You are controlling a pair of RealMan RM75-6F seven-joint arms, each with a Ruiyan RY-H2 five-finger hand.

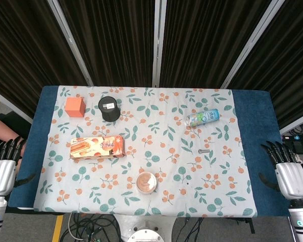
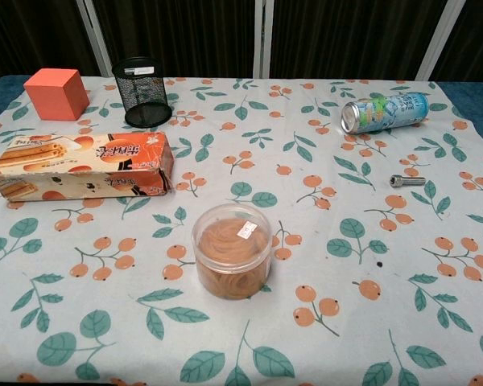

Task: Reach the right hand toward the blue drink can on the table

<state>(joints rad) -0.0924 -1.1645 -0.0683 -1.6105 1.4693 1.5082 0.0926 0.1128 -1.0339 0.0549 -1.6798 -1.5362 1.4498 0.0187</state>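
Reach not starting yet: right hand [image 1: 289, 174] resting released at bench [image 1: 257, 131] right edge; next, extending far-left toward blue drink can [image 1: 202, 118] lying sideways.

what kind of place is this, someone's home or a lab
Probably a lab or test room, not a home: black curtains hang on metal poles behind the table, loose cables lie on the floor, and assorted items sit spaced out on the cloth.
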